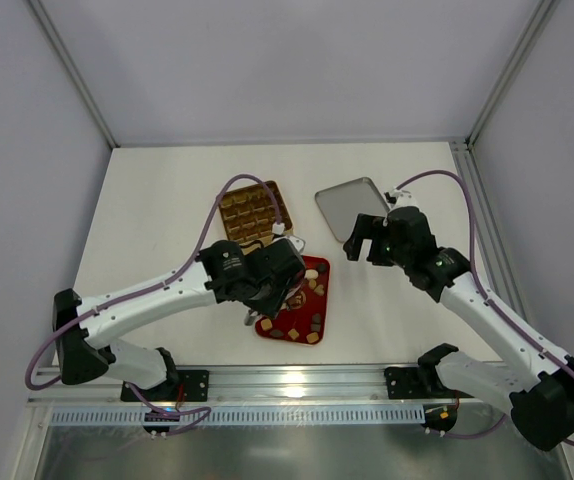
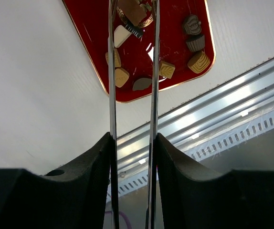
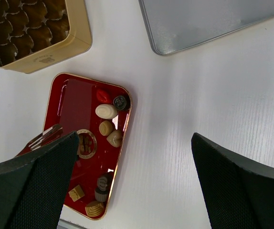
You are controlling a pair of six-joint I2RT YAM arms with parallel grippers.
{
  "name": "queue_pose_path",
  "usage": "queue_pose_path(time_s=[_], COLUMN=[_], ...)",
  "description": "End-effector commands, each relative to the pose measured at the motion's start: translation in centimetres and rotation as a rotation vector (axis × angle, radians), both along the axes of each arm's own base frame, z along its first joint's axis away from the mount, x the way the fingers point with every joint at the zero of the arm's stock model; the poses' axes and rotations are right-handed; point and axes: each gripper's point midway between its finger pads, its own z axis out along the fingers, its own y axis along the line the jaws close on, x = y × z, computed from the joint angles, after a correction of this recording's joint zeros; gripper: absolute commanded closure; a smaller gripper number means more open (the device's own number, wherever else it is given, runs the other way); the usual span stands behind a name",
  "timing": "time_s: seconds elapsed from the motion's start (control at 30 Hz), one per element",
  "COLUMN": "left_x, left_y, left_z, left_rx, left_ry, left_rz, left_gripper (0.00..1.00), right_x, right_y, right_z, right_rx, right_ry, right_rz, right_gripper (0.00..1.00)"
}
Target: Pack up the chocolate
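Setting: white table top [image 1: 157, 200] inside grey enclosure walls [image 1: 297, 60], with an aluminium rail [image 1: 297, 378] along the near edge.

Left gripper [image 2: 132, 7]: two long, thin metal blades run parallel with a narrow gap between them. They reach over a red rectangular tray with a gold rim [image 3: 75, 100]. One brown piece shows between the blades near their tips. It lies on the tray, well below the blades.

Chocolate pieces [image 3: 106, 111]: small bite-size items in cream, tan and dark brown. All that show lie on the red tray, scattered to either side of the left gripper's blades and to the left of the right gripper.

Right gripper [image 3: 133, 143]: black fingers are spread wide with nothing between them. It hangs above the table just beside the tray's right edge.

Gold square box with grid compartments [image 3: 46, 57]: sits beyond the left gripper, past the tray's far end and near it.

Silver rectangular metal lid [image 3: 208, 19]: lies flat beyond the right gripper, apart from the gold box.
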Motion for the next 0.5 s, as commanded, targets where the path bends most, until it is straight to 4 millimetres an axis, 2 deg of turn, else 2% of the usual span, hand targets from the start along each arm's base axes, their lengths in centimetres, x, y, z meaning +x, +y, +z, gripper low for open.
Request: queue_pose_path(time_s=[0.0, 0.23, 0.47], left_x=[-0.6, -0.9, -1.3], left_y=[0.3, 0.7, 0.4], left_z=[0.0, -1.0, -1.7], left_rx=[-0.011, 0.006, -0.001], left_ry=[-0.001, 0.011, 0.038], left_rz=[0.027, 0.040, 0.036], left_gripper=[0.60, 0.58, 0.58], right_x=[0.2, 0.2, 0.1], right_y=[-0.1, -0.1, -0.2], right_z=[1.0, 0.7, 0.5], right_rx=[0.016, 0.018, 0.014], right_ry=[-0.036, -0.032, -0.032], right_rz=[-0.020, -0.020, -0.022], right_gripper=[0.00, 0.00, 0.00])
